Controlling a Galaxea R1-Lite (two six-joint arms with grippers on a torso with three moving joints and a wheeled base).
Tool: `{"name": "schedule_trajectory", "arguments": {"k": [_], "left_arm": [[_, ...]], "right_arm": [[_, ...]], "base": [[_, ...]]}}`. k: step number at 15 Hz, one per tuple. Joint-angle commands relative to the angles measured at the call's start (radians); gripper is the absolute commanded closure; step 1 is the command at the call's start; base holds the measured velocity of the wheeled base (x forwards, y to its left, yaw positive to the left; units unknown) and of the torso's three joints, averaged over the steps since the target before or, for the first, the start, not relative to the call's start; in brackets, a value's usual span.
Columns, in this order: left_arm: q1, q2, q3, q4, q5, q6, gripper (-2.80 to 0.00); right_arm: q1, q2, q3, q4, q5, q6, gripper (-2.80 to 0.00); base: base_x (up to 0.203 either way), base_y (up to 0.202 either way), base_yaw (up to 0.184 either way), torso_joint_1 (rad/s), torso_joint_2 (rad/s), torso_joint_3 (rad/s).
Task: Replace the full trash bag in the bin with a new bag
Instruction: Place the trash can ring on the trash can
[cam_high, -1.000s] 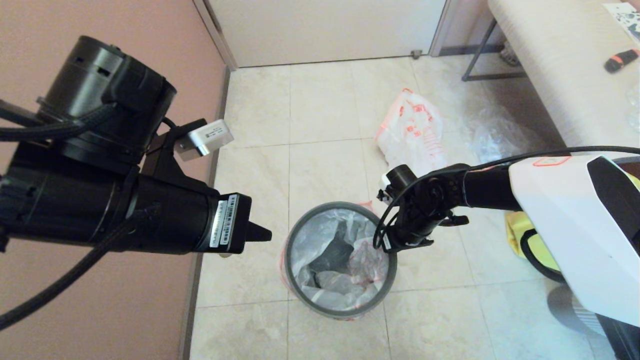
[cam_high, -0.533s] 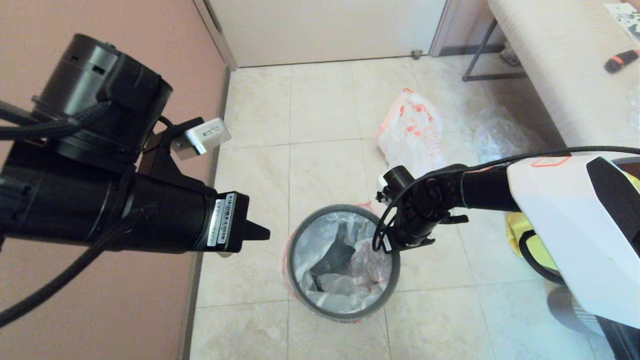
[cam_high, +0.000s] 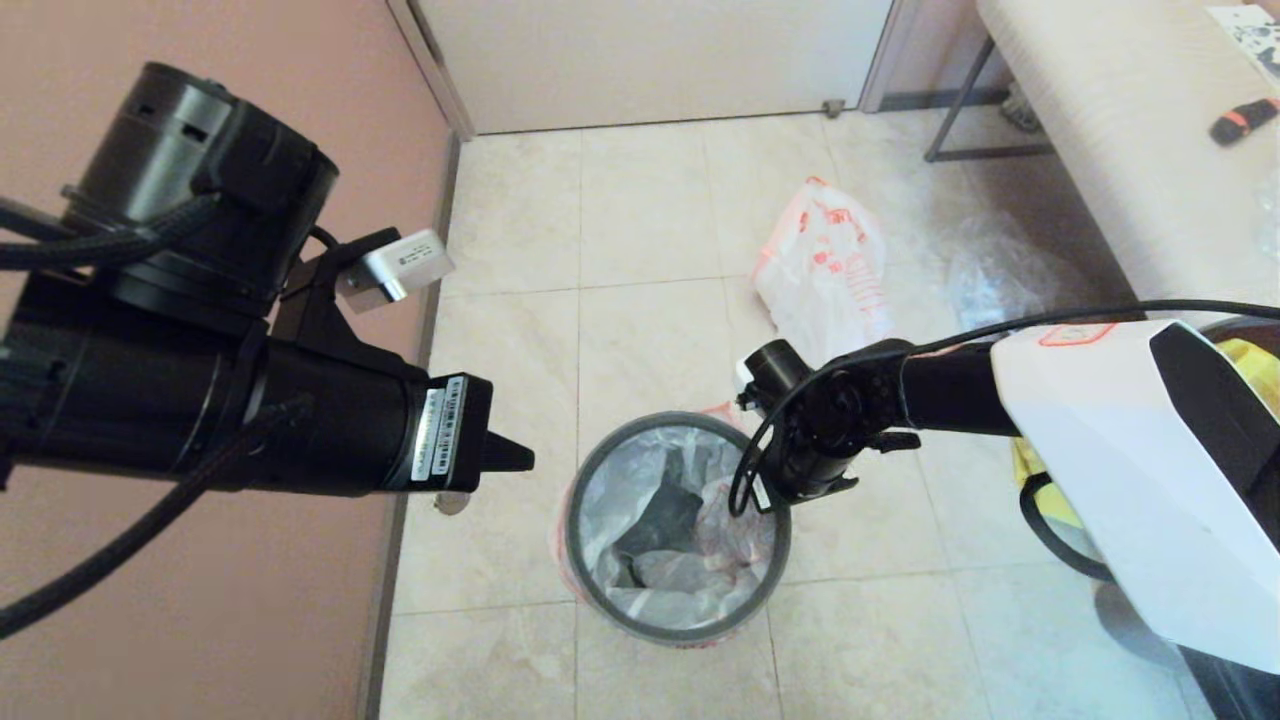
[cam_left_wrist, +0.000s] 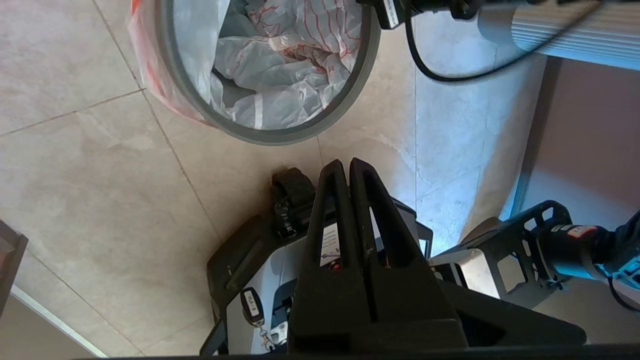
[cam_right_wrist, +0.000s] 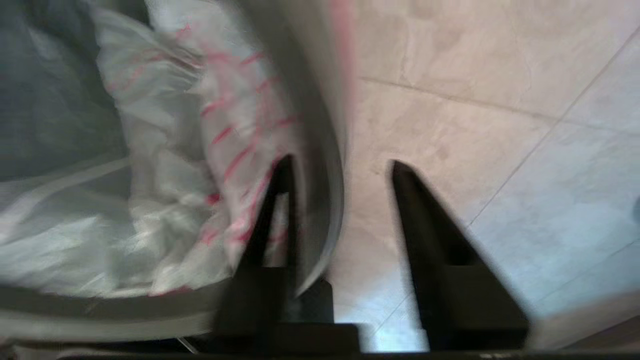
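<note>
Right gripper: jaws apart, straddling grey-hooped round black plastic bin rim beside orange-printed white liner bag; left gripper: jaws together, no legible writing

Head view looks steeply down on the floor; both wrist views face down, closer; all share the bin.

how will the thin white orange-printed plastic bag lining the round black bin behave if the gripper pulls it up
The thin white orange-printed plastic bag looks crumpled and limp, so it will likely drape and stretch rather than lift stiffly. A dark grey hoop on the round black bin pins its edge, so the bin may lift or tip.
</note>
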Motion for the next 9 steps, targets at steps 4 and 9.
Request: {"name": "schedule_trajectory", "arguments": {"k": [4,9], "left_arm": [[0.016,0.009,0.003,0.003,-0.002,0.001,0.0],[0.076,0.138,0.039,-0.015,-0.018,0.042,0.0]], "right_arm": [[0.039,-0.125,0.011,0.084,-0.012,0.022,-2.8],[-0.007,-0.298,0.157,0.116,0.284,0.13,-0.23]], "base": [[0.0,0.0,0.0,0.0,0.0,0.0],[0.0,0.0,0.0,0.0,0.0,0.0]]}}
